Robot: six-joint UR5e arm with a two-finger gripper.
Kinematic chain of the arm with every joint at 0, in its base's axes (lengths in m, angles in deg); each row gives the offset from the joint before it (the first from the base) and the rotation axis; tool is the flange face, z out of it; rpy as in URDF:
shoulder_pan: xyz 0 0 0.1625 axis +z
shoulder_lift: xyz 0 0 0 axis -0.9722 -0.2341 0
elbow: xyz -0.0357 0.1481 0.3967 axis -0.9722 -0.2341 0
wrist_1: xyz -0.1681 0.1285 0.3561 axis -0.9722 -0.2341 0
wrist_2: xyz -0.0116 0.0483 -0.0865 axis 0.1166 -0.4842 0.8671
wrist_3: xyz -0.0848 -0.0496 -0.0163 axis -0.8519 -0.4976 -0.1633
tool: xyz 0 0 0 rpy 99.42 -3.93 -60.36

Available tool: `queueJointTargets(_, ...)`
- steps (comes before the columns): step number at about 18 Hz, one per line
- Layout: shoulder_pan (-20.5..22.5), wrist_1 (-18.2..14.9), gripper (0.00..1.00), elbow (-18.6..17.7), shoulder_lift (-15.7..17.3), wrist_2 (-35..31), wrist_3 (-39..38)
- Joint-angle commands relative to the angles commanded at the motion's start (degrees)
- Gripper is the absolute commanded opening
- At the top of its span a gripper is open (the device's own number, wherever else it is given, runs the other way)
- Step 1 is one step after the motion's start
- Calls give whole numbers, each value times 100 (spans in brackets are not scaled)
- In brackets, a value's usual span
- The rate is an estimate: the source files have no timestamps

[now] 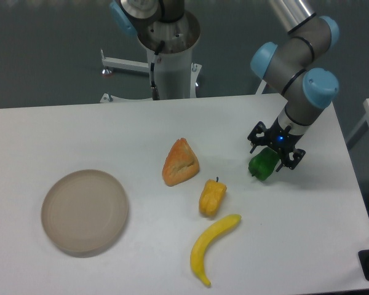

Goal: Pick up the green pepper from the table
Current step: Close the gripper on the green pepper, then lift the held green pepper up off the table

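The green pepper (262, 166) lies on the white surface (80, 132) near its right edge, long axis running from upper right to lower left. The gripper (275, 149), fingers spread apart, straddles and hides its upper part; contact cannot be judged.

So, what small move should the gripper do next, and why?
Probably lower a little more and then close. The gripper hangs open directly over the green pepper, fingers on either side of its upper part, and the pepper lies on the table, not yet gripped.
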Motion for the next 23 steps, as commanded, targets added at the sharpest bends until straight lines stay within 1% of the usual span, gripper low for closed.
queueJointTargets(1,0,0,36,18,9,0,0)
queueJointTargets(4,0,-9,34,175,61,-87,0)
queueJointTargets(6,-35,-9,34,368,96,-350,9)
queueJointTargets(10,-281,-97,34,1018,35,-825,17)
queueJointTargets(14,-369,-105,34,1511,-52,-975,87)
queueJointTargets(18,-439,-105,34,1766,-123,-1204,570)
queueJointTargets(20,-457,-105,34,1846,-132,-1204,615)
queueJointTargets(23,-466,-105,34,1872,-158,-1204,615)
